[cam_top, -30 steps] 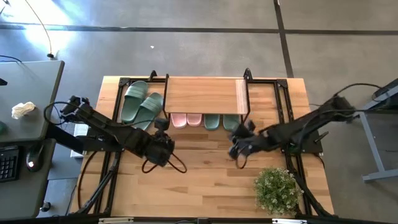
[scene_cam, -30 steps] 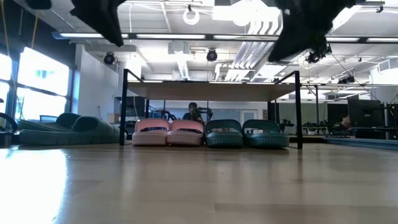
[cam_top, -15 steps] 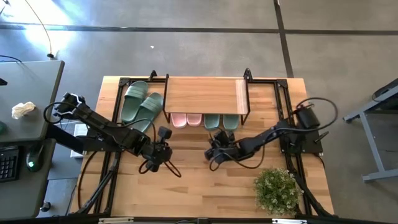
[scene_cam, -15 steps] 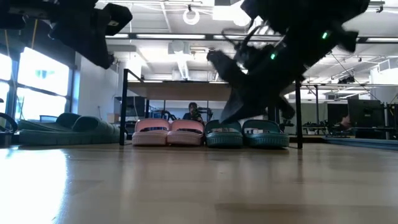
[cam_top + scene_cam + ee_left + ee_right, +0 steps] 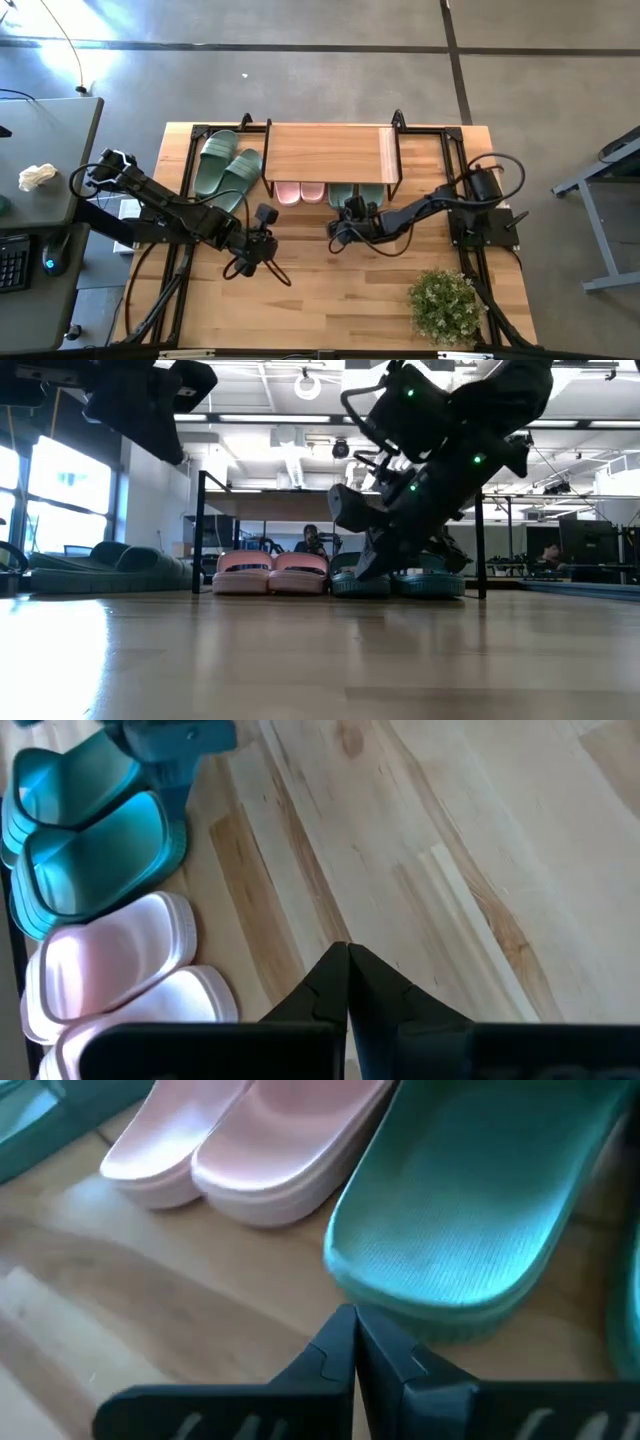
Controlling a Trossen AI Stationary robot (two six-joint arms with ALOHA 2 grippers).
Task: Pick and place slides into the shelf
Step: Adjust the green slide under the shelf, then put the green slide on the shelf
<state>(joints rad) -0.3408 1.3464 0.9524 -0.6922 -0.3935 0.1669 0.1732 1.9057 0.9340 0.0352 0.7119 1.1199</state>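
From above, the shelf [image 5: 330, 152] stands at the middle of the surface's [image 5: 330, 300] far edge, with a pink pair of slides [image 5: 300, 193] and a green pair [image 5: 342, 195] poking out from under its plank top. Two more green slides [image 5: 228, 167] lie beside the shelf's left end, toward the far left corner. The right hand [image 5: 338, 228] is closed and empty, just in front of the green pair under the shelf; the left hand [image 5: 262, 240], closed and empty too, hangs over bare wood nearer the surface's middle. At surface height, the pink pair [image 5: 271, 573] and green pair [image 5: 398, 575] sit on the shelf's bottom level, the right arm partly covering the green ones. The left wrist view shows closed fingers [image 5: 345, 982] apart from all four slides. The right wrist view shows closed fingers [image 5: 352, 1345] just short of a green heel [image 5: 470, 1220].
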